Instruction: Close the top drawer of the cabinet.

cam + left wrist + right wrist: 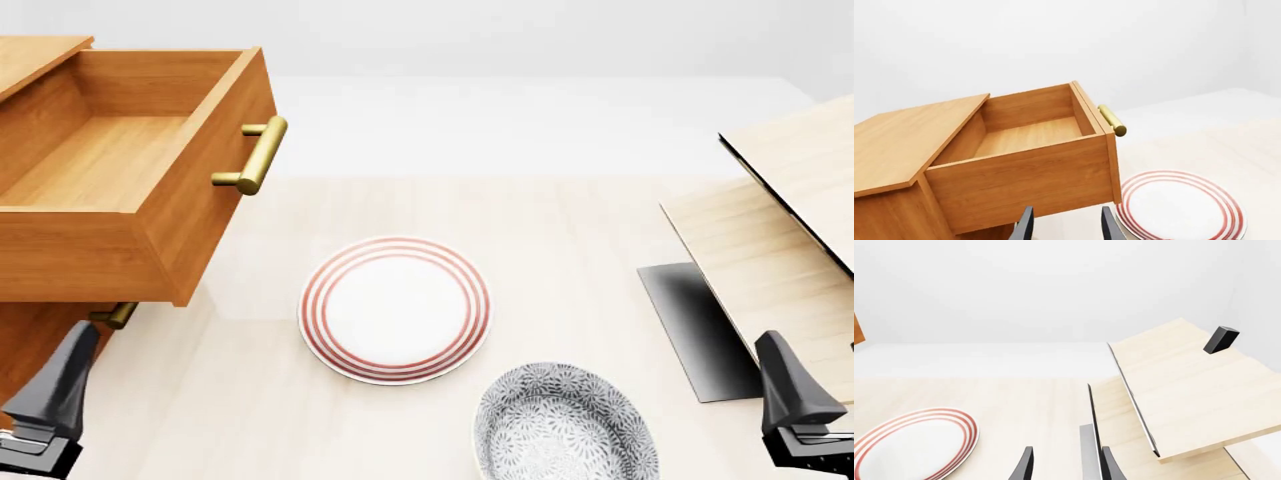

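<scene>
The top drawer [127, 175] juts rightward, brass handle [254, 155] running seemingly front-to-back.

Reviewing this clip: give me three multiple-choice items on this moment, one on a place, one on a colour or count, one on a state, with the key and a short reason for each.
1. In the front view, where does the red-ringed plate lie?
A. inside the top drawer
B. on the table, right of the cabinet
C. on the pale slanted board

2. How many plates show in the front view?
A. one
B. two
C. three

3. What state is the top drawer in?
A. pulled out, nothing in it
B. pushed fully shut
C. pulled out, holding a plate

Key: 1 B, the plate rests on the table beside the cabinet. 2 B, the red-ringed plate and a grey patterned plate. 3 A, the drawer juts out with its bare floor showing and its brass handle clear of both grippers.
</scene>
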Robot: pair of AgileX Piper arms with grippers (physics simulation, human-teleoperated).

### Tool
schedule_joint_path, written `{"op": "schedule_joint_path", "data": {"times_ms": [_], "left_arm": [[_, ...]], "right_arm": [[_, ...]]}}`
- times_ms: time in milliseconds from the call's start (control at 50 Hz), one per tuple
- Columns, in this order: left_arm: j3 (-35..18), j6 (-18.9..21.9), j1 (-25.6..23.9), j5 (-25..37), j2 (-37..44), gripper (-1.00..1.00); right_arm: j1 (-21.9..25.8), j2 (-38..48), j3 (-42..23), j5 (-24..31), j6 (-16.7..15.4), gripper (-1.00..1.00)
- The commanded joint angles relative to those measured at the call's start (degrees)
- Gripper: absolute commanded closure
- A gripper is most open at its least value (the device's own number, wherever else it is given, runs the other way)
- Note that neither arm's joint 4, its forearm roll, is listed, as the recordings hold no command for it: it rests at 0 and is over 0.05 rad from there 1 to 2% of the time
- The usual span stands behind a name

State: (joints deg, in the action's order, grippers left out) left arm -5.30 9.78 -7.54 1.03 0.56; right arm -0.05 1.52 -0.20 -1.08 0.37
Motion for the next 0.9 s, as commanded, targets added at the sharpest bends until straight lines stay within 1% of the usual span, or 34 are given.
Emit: {"op": "schedule_joint_path", "data": {"times_ms": [20, 60, 80, 100, 200, 260, 400, 420, 460, 480, 500, 540, 600, 640, 700, 720, 800, 900], "left_arm": [[-4.77, -7.56, -2.89, 2.00, 2.09, -1.00], [-5.46, -9.93, -2.95, 2.14, 2.76, -1.00], [-5.59, -10.43, -2.87, 2.21, 2.77, -1.00], [-6.27, -12.38, -3.06, 2.32, 3.37, -1.00], [-8.42, -14.97, -4.05, 2.61, 4.60, -1.00], [-9.45, -13.60, -5.35, 2.21, 5.62, -1.00], [-11.92, -11.76, -9.14, -0.38, 10.07, -1.00], [-12.57, -10.76, -10.63, -1.31, 11.52, -1.00], [-12.75, -10.32, -11.13, -1.84, 12.31, -1.00], [-13.35, -9.04, -12.61, -3.36, 14.46, -1.00], [-13.35, -9.04, -12.61, -3.43, 14.52, -1.00], [-14.69, -7.25, -14.75, -5.34, 17.56, -1.00], [-16.06, -5.99, -16.17, -6.43, 19.53, -1.00], [-17.71, -4.54, -18.02, -8.16, 22.52, -1.00], [-18.38, -4.09, -18.97, -9.50, 24.78, -1.00], [-18.91, -3.75, -19.91, -10.82, 26.88, -1.00], [-20.29, -3.13, -22.13, -13.15, 30.76, -1.00], [-21.86, -2.64, -24.20, -15.15, 34.36, -1.00]], "right_arm": [[0.00, -0.05, 0.02, 0.03, 0.02, -1.00], [0.00, -0.15, 0.02, 0.12, -0.02, -1.00], [0.00, -0.17, 0.02, 0.14, -0.02, -1.00], [0.00, -0.22, 0.03, 0.19, 0.02, -1.00], [0.00, -0.33, 0.03, 0.30, 0.01, -1.00], [0.00, -0.32, 0.02, 0.28, -0.02, -1.00], [0.00, -0.25, 0.03, 0.22, 0.00, -1.00], [0.00, -0.27, 0.02, 0.23, 0.00, -1.00], [-0.01, -0.25, 0.02, 0.22, 0.01, -1.00], [0.00, -0.23, 0.02, 0.19, -0.01, -1.00], [0.00, -0.23, 0.02, 0.19, -0.01, -1.00], [-0.01, -0.15, 0.02, 0.12, 0.01, -1.00], [-0.01, -0.10, 0.02, 0.06, 0.00, -1.00], [-0.01, -0.06, 0.02, 0.02, -0.01, -1.00], [-0.01, -0.03, 0.02, 0.00, 0.01, -1.00], [-0.01, -0.05, 0.02, 0.02, -0.01, -1.00], [-0.01, -0.08, 0.01, 0.05, 0.00, -1.00], [-0.01, -0.06, 0.01, 0.03, 0.00, -1.00]]}}
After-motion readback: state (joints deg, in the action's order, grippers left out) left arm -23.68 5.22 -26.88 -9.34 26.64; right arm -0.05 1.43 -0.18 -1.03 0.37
